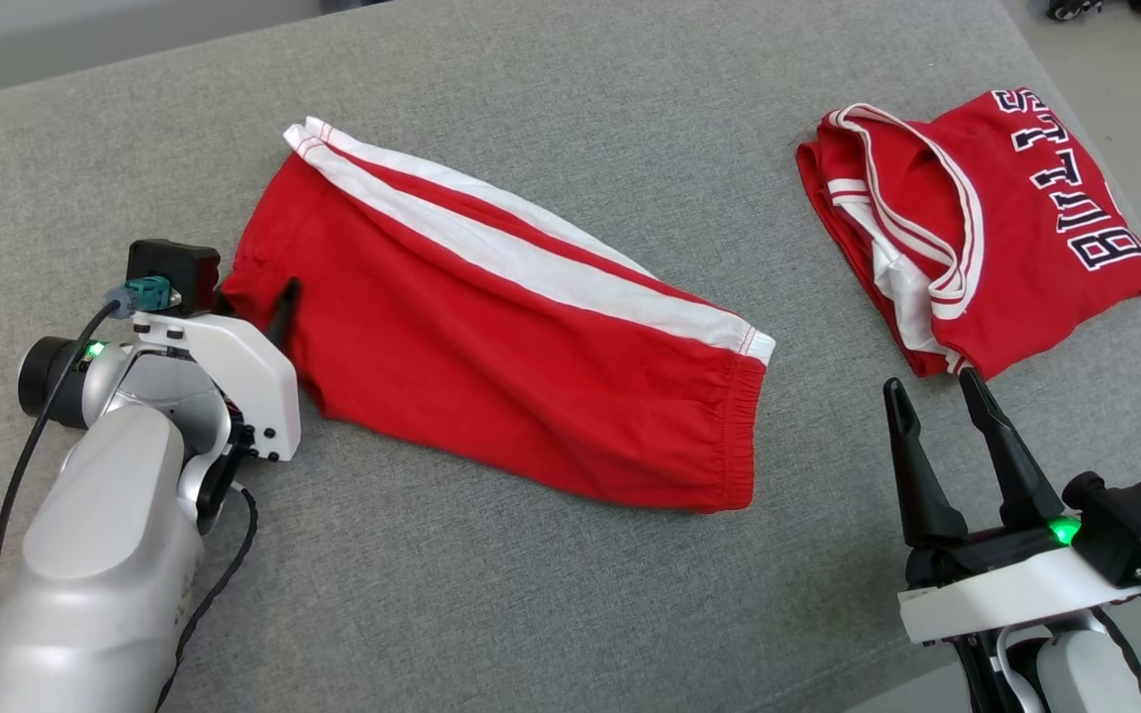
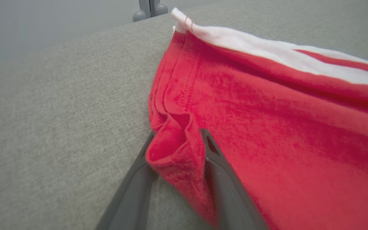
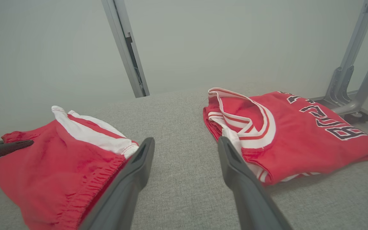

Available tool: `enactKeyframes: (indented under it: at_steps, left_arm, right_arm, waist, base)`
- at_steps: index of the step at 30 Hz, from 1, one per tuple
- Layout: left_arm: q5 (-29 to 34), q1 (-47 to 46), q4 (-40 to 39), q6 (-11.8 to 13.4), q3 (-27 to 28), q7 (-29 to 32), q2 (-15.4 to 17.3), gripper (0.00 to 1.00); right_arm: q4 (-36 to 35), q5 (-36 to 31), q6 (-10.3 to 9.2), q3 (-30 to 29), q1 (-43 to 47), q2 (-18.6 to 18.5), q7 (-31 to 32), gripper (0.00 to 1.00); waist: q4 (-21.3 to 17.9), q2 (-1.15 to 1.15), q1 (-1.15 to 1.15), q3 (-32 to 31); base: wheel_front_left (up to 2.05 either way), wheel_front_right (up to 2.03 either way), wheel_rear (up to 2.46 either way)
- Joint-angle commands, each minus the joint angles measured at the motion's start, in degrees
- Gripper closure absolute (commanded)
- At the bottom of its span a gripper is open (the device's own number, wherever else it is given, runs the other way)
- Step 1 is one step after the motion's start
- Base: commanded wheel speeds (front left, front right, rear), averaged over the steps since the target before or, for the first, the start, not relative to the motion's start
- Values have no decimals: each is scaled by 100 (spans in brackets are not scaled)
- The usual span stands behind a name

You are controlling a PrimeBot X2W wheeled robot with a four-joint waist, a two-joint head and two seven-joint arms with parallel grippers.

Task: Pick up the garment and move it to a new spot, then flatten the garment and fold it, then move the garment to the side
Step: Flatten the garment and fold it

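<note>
Left tool [image 2: 177, 132] straddles shorts [image 1: 491, 327] hem edge; grey surface [image 1: 531, 614] alongside.

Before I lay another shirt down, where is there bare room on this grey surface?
Widest: the near strip of grey surface in front of the red shorts. Also a lane between the shorts and the jersey. Crowded: the shorts' left hem, straddled by the left gripper, and the jersey's near corner beside the right gripper.

Bare grey surface [image 1: 788, 277] between shorts [image 1: 491, 366] and jersey [image 1: 1016, 257] (wide gap)
</note>
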Motion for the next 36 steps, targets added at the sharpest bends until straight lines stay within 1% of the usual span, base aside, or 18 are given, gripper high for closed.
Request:
enactKeyframes:
  at_steps: [1, 4, 9, 14, 16, 21, 27, 31, 32, 33, 36]
  left_arm:
    - [44, -13, 136, -26, -42, -9, 29, 100]
    - [55, 3, 239, 58, -46, -155, 27, 100]
    - [-89, 260, 246, 199, 61, -497, -70, 100]
    - [-364, 770, 92, 310, 286, -924, -191, 100]
    - [-465, 1050, 2, 398, 385, -1106, -236, 100]
    - [-705, 1817, -405, 621, 572, -1484, -424, 100]
    - [-961, 2632, -1048, 844, 756, -1660, -594, 100]
    - [-1025, 2873, -1371, 883, 745, -1666, -655, 100]
    - [-1020, 2931, -1472, 918, 754, -1700, -652, 66]
    - [-1017, 2990, -1556, 946, 766, -1723, -654, 0]
    - [-893, 3064, -1809, 1039, 740, -1840, -657, 0]
  right_arm:
    - [23, 19, 1, -15, -81, 6, -24, 0]
    - [18, 5, 1, -46, -49, 10, -24, 0]
    - [-10, -45, 1, -123, 32, -4, -24, 0]
    - [-21, -88, 1, -196, 120, -66, -24, 0]
    - [-29, -81, 1, -198, 138, -108, -24, 0]
    - [-1, -92, 1, -231, 243, -216, -25, 0]
    - [36, -151, 1, -230, 376, -371, -25, 0]
    - [54, -159, 1, -260, 395, -438, -24, 0]
    - [61, -162, 1, -268, 409, -453, -12, 0]
    - [65, -166, 1, -278, 426, -462, 7, 0]
    - [54, -177, 1, -285, 458, -516, 63, 0]
  waist:
    - [-13, 0, 0, -18]
    - [4, 0, 0, -47]
    - [130, 0, 0, -132]
    - [352, 0, 0, -260]
    - [454, 0, 0, -326]
    - [759, 0, 0, -529]
    - [1113, 0, 0, -753]
    - [1230, 0, 0, -839]
    - [1255, 0, 0, -862]
    - [1279, 0, 0, -884]
    - [1323, 0, 0, -934]
  base:
    - [0, 0, 0]
    - [0, 0, 0]
    - [0, 0, 0]
    - [0, 0, 0]
    - [0, 0, 0]
    - [0, 0, 0]
    - [0, 0, 0]
    - [0, 0, 0]
    - [0, 0, 0]
    - [0, 0, 0]
    - [0, 0, 0]
